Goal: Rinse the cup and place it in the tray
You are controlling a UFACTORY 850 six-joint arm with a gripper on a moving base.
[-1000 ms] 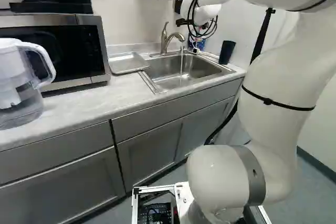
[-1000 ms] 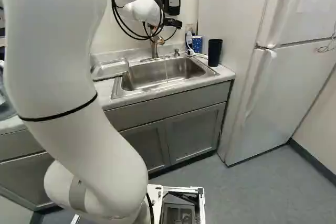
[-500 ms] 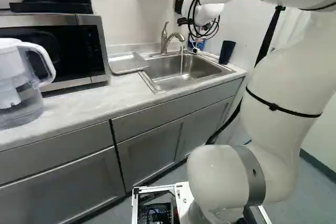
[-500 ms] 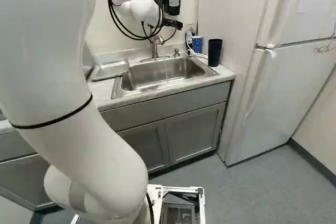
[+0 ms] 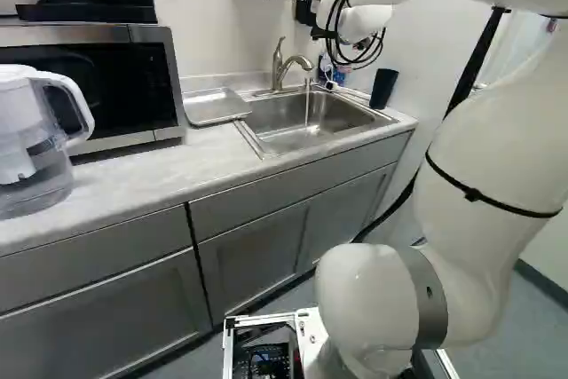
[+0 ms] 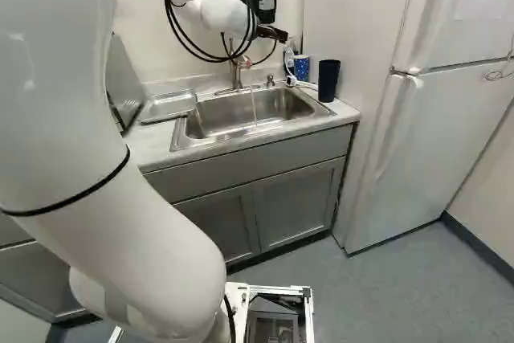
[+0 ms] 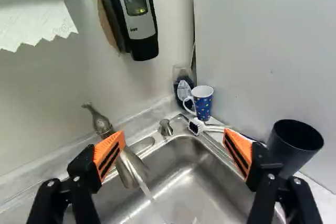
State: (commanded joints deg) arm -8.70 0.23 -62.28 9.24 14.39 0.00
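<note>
My gripper [image 6: 275, 34] hangs above the back of the sink in the right base view. In the wrist view the gripper [image 7: 172, 153] stands open, with nothing between its orange pads. Ahead of it, in the corner behind the sink, is a blue patterned mug [image 7: 202, 102], its handle facing the faucet side. A taller black cup [image 7: 294, 145] stands close to one finger, beyond the sink's edge. Water runs from the faucet [image 5: 288, 64] into the steel sink [image 5: 306, 122]. The metal tray [image 5: 213, 106] lies on the counter beside the sink and looks bare.
A brush [image 7: 202, 127] and a clear bottle [image 7: 182, 83] are near the mug. A soap dispenser [image 7: 136, 19] and a paper towel holder hang on the wall. At the left of the left base view are a microwave [image 5: 98, 86] and a water pitcher [image 5: 35, 139]. A fridge [image 6: 434, 134] stands right of the sink.
The arm has swung, carrying the open gripper a little to the right in both base views. The base, cups and tray have stayed put, and the water keeps running.
</note>
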